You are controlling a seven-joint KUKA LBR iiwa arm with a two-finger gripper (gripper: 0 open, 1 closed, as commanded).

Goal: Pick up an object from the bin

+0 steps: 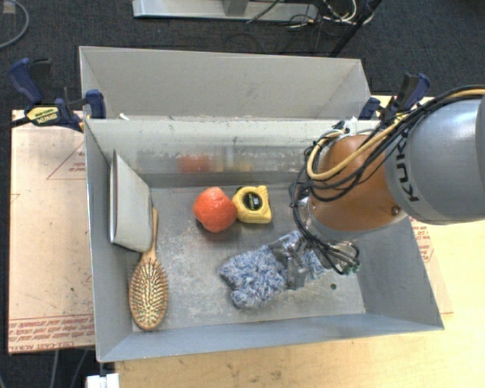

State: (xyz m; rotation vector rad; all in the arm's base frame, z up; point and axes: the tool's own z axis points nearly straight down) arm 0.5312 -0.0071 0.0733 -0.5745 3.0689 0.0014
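Note:
My gripper [297, 263] is low in the right half of the bin, pressed against the right end of a crumpled blue-grey cloth [252, 276]. The cloth lies on the bin floor near the front and spreads left from the gripper. Whether any of it is held is hidden. A yellow tape measure [253, 204] lies behind the cloth toward the back wall. Touching the tape measure's left side is an orange ball [215, 209].
A wooden hairbrush [148, 285] lies bristles up at the front left. A white flat box [130, 204] leans on the left wall. The arm's orange cover and cables hang over the bin's right side, above the gripper.

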